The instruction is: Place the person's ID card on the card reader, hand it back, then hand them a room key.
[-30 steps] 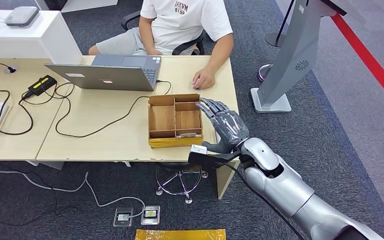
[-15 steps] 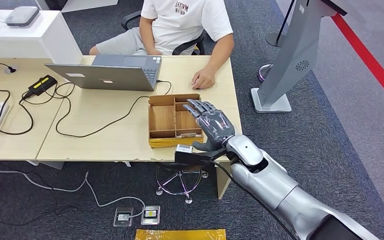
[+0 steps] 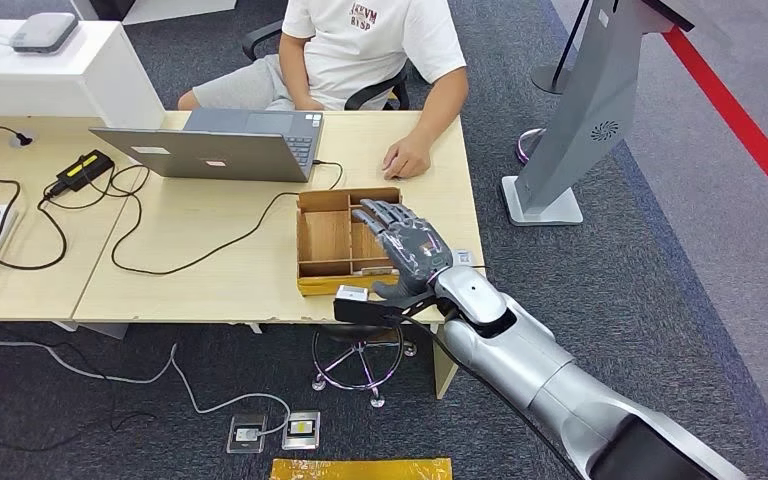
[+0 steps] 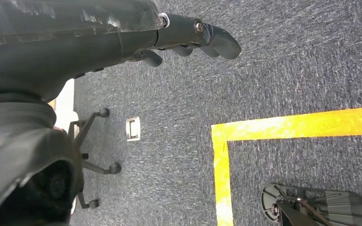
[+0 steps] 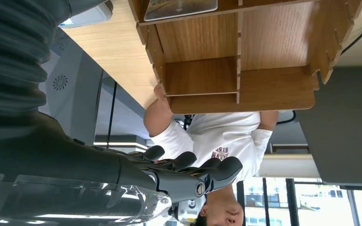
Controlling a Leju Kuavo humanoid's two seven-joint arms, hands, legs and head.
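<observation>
R hand (image 3: 412, 248) over divider box (image 3: 325, 238) | box top open, thin walls block sideways | person's hand (image 3: 407, 160) just beyond | laptop (image 3: 215, 152) + cable (image 3: 200, 255) to left

brown wooden tray (image 3: 324, 237), yellow floor tape (image 4: 287, 127)

A light wooden desk (image 3: 210, 270) stands on dark blue-grey carpet (image 3: 660, 260) marked with yellow tape (image 4: 287, 126).
</observation>
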